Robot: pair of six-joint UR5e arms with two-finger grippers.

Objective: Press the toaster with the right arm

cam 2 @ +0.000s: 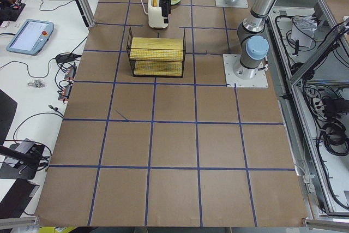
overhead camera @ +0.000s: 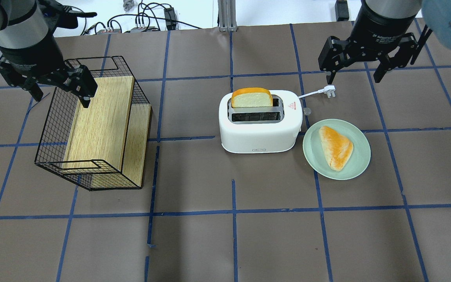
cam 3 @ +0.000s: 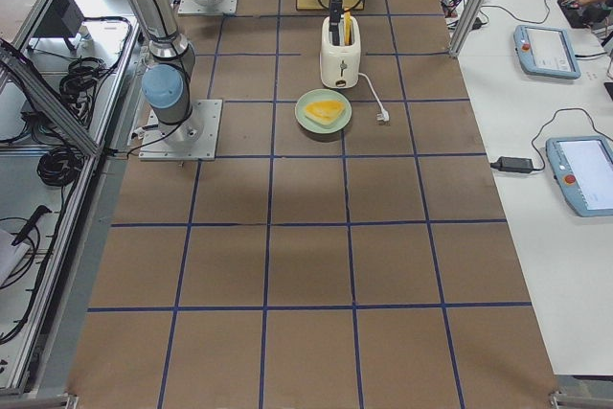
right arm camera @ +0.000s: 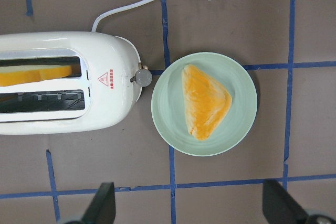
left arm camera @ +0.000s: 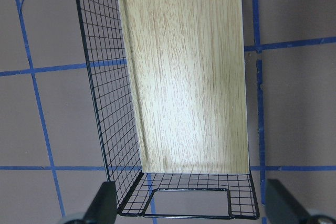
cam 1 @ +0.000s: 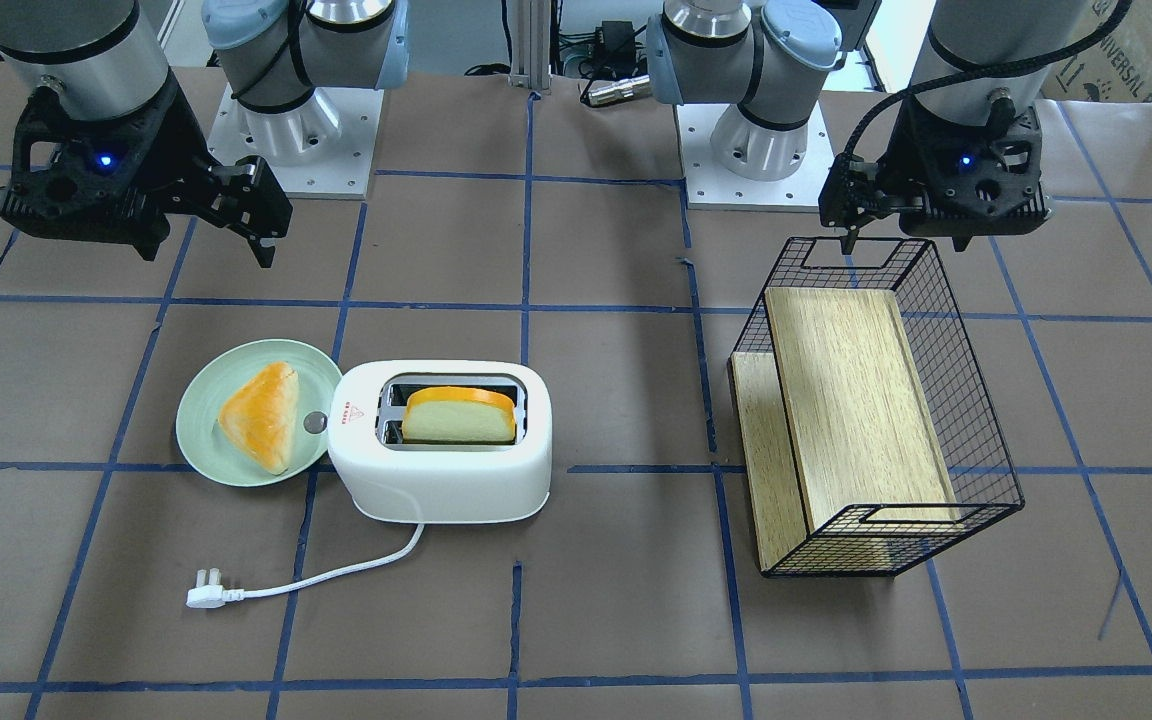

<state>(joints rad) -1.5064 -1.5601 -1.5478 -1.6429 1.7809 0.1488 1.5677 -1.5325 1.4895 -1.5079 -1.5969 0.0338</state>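
The white toaster (cam 1: 441, 480) stands mid-table with a slice of bread (cam 1: 458, 415) upright in one slot; the other slot is empty. Its grey knob (cam 1: 315, 422) faces the green plate, and its cord ends in a loose plug (cam 1: 204, 597). My right gripper (overhead camera: 354, 74) hangs open and empty, high over the table, to the knob side of the toaster (overhead camera: 260, 133) and apart from it. The right wrist view looks down past the open fingertips (right arm camera: 102, 203) on the toaster (right arm camera: 63, 114), knob (right arm camera: 144, 77) and plate. My left gripper (overhead camera: 59, 92) is open over the wire basket.
A pale green plate (cam 1: 196, 440) with a triangular bread piece (cam 1: 261, 415) sits just beside the toaster's knob end. A black wire basket (cam 1: 966, 400) holding a wooden board (cam 1: 856, 400) lies tilted on the left arm's side; it fills the left wrist view (left arm camera: 105, 129).
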